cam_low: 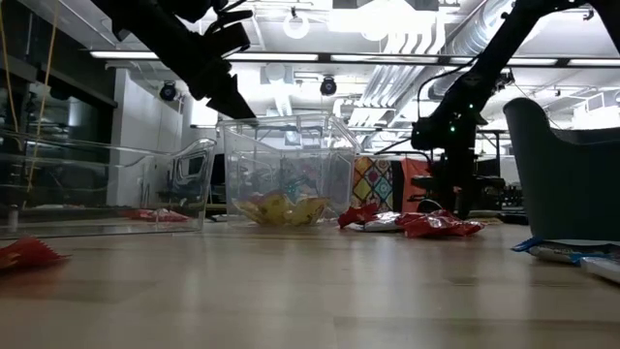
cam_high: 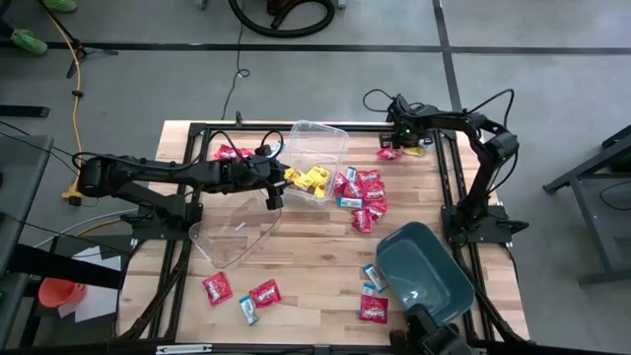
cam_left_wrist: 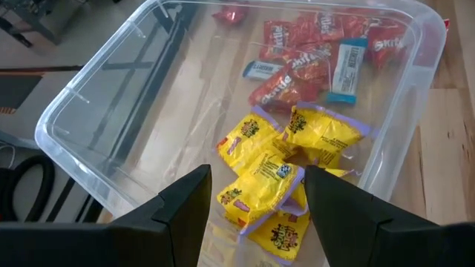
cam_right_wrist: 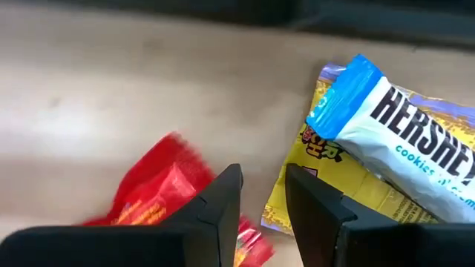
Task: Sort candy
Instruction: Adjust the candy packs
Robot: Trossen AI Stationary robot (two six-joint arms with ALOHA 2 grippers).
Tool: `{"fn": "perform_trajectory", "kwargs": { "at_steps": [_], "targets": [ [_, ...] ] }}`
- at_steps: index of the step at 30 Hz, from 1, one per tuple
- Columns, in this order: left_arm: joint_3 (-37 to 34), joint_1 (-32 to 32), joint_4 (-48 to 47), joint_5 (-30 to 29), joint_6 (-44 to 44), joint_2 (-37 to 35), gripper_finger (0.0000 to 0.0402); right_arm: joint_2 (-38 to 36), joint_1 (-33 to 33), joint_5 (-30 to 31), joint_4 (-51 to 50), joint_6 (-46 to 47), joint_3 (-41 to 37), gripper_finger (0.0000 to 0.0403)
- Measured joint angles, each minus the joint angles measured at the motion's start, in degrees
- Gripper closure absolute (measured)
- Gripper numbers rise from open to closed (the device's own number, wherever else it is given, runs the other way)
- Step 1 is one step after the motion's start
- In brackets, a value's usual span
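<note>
Several yellow candy packets [cam_left_wrist: 297,159] lie in a clear tub [cam_high: 315,148] at the table's far middle. My left gripper [cam_left_wrist: 256,182] hangs open above them, over the tub's near-left corner [cam_high: 273,194], touching nothing. At the far right edge a red packet [cam_right_wrist: 152,189], a yellow packet [cam_right_wrist: 319,159] and a blue-and-white packet [cam_right_wrist: 401,126] lie on the wood, the blue-and-white one resting on the yellow one. My right gripper [cam_right_wrist: 263,185] points down just above them, open by a narrow gap between the red and yellow packets [cam_high: 402,143].
A pile of red and blue-and-white candy [cam_high: 363,192] lies right of the tub. A second clear tub [cam_high: 235,232] stands near the left arm, and a teal bin [cam_high: 424,274] at the near right. Loose packets lie at the front [cam_high: 242,293] [cam_high: 373,298] and far left [cam_high: 232,153].
</note>
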Motion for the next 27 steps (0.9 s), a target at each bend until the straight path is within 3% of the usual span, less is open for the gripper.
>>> {"fn": "perform_trajectory", "kwargs": {
  "at_steps": [19, 27],
  "targets": [
    [0.00, 0.00, -0.24, 0.02, -0.46, 0.00, 0.0197, -0.22, 11.61, -4.57, -5.21, -3.25, -0.09, 0.0297],
    [0.00, -0.01, -0.33, 0.02, -0.44, -0.02, 0.0197, -1.68, 13.63, -5.41, -5.94, -5.69, -0.37, 0.0297]
  ]
}}
